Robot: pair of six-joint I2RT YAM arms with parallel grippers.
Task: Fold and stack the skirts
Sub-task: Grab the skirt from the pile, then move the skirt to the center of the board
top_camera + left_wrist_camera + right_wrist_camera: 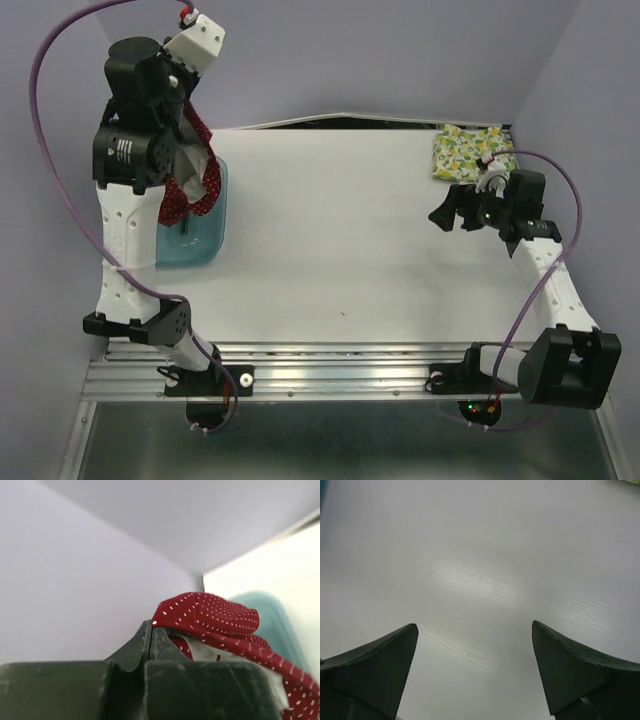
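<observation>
Dark red polka-dot skirt [188, 200]: pinched in left tool [151, 635], hanging bunched over translucent blue tray [203, 252]. Cream fruit-print skirt [468, 150]: folded, flat on surface [330, 250], well right of tray, at far corner. Right tool [475, 630]: spread, above bare surface, right of tray, near cream skirt.

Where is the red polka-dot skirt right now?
In the top view, far left: the red skirt hangs from the closed left gripper, above the blue tray.
</observation>
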